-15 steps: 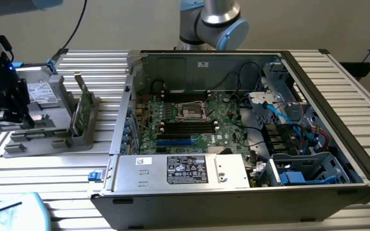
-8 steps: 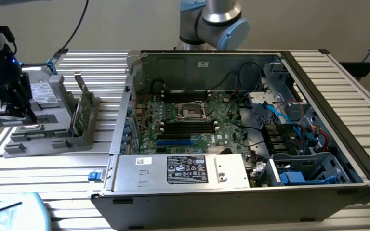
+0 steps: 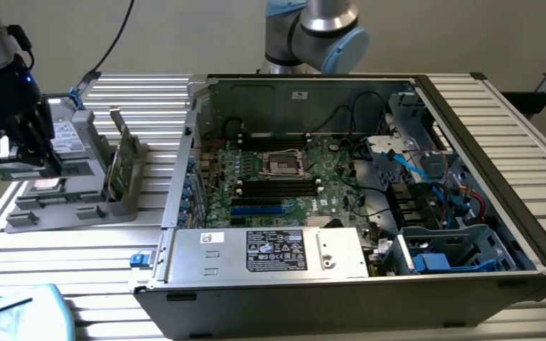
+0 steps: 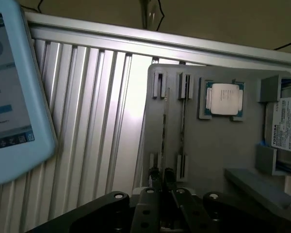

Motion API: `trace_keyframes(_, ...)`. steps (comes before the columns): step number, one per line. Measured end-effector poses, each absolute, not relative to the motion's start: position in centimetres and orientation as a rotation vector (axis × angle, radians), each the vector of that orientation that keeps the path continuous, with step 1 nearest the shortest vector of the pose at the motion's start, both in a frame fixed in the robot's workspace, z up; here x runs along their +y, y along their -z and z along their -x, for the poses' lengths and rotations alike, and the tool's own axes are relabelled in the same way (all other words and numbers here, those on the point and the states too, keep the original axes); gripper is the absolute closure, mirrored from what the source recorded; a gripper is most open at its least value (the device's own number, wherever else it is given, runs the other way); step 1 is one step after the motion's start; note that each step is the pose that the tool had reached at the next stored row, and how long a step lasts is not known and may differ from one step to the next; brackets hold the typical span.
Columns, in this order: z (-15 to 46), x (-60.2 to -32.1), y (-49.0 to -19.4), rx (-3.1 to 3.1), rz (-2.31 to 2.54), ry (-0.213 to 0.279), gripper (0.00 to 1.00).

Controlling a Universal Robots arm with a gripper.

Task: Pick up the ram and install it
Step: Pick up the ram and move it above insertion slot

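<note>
The ram (image 3: pixel 17 172) is a thin green stick lying level under my gripper (image 3: pixel 19 160), whose fingers are shut on it. Both hang at the exterior view's left, over the grey parts holder (image 3: pixel 83 202). In the wrist view the gripper (image 4: pixel 162 178) shows with its dark fingers close together above the holder (image 4: pixel 208 150). Another green stick (image 3: pixel 121 167) stands on edge in the holder's slots. The open computer case (image 3: pixel 500 142) lies to the exterior view's right. Its motherboard (image 3: pixel 330 177) has black memory slots (image 3: pixel 278 188) beside the processor socket (image 3: pixel 281 163).
A square silver processor chip (image 4: pixel 224 98) and a grey drive with a white label (image 4: pixel 286 128) sit in the holder. A light blue tablet (image 4: pixel 9 97) lies on the ribbed aluminium table (image 4: pixel 92 107). The case's power supply box (image 3: pixel 273 252) and blue cables (image 3: pixel 434 170) crowd its near and right sides.
</note>
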State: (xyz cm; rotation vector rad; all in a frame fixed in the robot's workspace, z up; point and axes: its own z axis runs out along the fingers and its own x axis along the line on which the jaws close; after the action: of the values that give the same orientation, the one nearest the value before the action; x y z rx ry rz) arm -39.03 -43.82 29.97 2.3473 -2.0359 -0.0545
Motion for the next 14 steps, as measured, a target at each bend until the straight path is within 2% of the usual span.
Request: trace_keyframes(14,34.4,-44.1,-34.3,-2.032,-2.344,0.072,0.86)
